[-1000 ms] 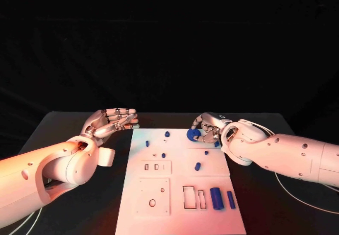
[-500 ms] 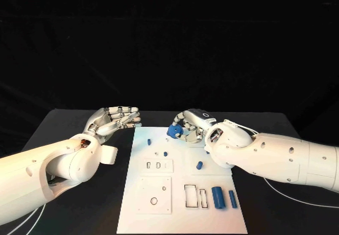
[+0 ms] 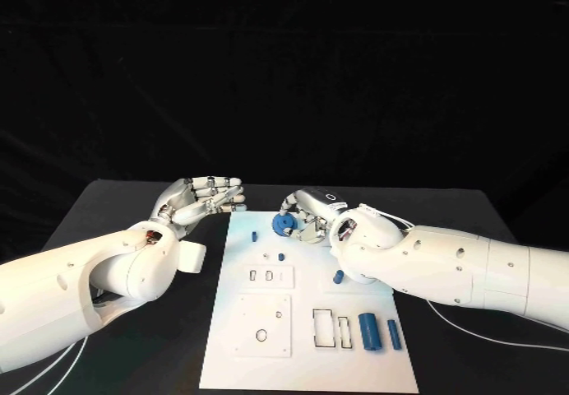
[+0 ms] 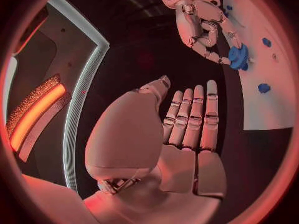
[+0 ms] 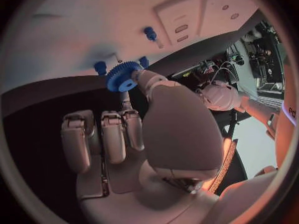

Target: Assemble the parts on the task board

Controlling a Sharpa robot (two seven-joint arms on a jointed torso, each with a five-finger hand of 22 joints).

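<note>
The white task board (image 3: 308, 354) lies in the middle of the black table. My right hand (image 3: 311, 217) hovers over its far end and pinches a blue gear (image 3: 284, 223) between thumb and a finger; the gear (image 5: 122, 77) is above the board (image 5: 81, 30), close to two small blue pegs (image 5: 99, 66). My left hand (image 3: 199, 200) is beside the board's far left corner, holding nothing, its fingers (image 4: 193, 119) stretched out side by side. The left wrist view shows the right hand (image 4: 202, 27) with the gear (image 4: 238, 55).
Small blue pegs (image 3: 252, 235) stand on the board's far half, another (image 3: 338, 276) sits mid-board. Two blue cylinders (image 3: 370, 331) lie near the front right beside rectangular slots (image 3: 322, 325). Raised plates (image 3: 261, 325) occupy the left side. A cable (image 3: 456, 321) runs at the right.
My right hand has carried the gear leftwards across the board's far end. My left hand's fingers have kept their pose.
</note>
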